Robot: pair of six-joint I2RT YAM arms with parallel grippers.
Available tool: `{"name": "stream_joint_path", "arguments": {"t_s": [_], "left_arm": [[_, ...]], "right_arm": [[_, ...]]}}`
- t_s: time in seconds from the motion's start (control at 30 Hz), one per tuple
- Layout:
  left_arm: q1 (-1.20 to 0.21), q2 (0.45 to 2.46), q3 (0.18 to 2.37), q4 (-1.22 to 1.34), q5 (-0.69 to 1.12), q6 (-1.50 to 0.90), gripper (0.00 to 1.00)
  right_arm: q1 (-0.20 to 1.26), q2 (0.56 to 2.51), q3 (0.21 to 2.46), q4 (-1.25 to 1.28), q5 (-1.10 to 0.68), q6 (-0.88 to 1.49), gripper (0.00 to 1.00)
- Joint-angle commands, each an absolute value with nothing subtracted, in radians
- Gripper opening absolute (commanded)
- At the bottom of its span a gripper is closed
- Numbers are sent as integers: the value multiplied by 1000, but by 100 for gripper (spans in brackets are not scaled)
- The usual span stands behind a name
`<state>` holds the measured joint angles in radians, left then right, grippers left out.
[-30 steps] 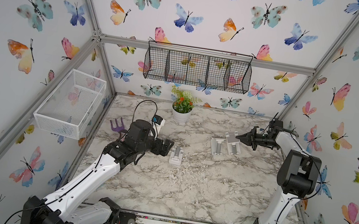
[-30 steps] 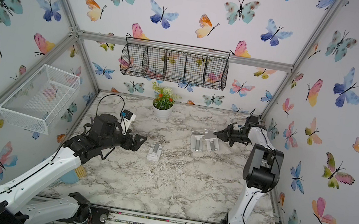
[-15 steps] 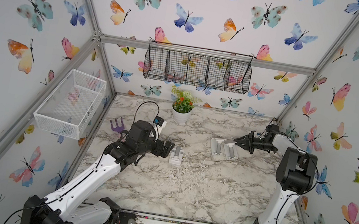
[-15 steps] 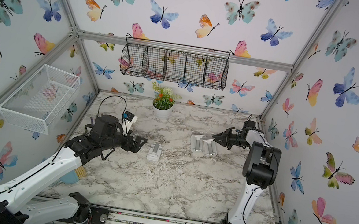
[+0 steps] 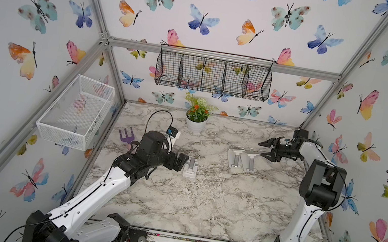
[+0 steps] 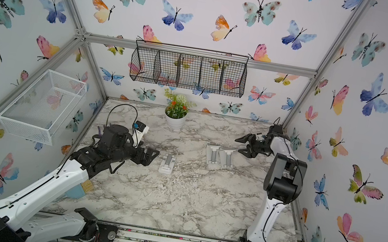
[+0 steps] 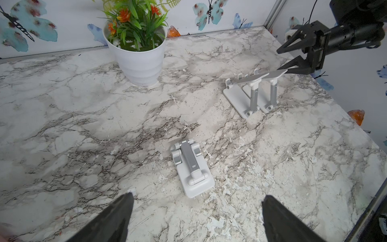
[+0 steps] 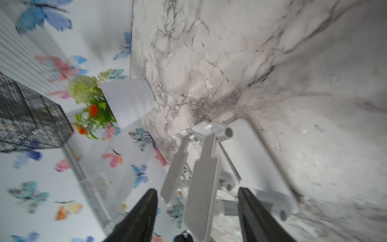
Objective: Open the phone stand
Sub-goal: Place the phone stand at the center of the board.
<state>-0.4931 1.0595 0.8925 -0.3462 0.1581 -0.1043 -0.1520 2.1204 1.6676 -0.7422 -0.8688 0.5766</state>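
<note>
The folded phone stand (image 5: 190, 167) is lying flat in front of the flowerpot (image 5: 195, 125), toward the robot. The left gripper (image 5: 182, 162) is hovering just beside it, jaws spread wide. Right of the pot, the right gripper (image 5: 260, 150) is standing open — an opened stand (image 5: 250, 160) is poking its raised plate between the jaws, with gaps on both sides.

The table (image 5: 213, 204) is grey-veined marble. The folded phone stand (image 5: 190, 167) is white and grey. Pastel butterflies pattern the walls (image 5: 227, 44).
</note>
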Motion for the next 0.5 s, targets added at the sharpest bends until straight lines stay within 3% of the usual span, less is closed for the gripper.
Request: {"name": "stream_joint_path", "arguments": {"t_s": [0.0,0.2,0.47], "left_arm": [[-499,1057,885,-342,167,-98,98],[-500,1045,874,-343,154,-107,98],[-499,1003,840,-358,137,-129,98]], "right_arm": [[-158,2026,1707,-828,-692,546,80],[-141,1896,1673,-871,-575,524,97],[73,1703,1623,-943,-347,543,98]]}}
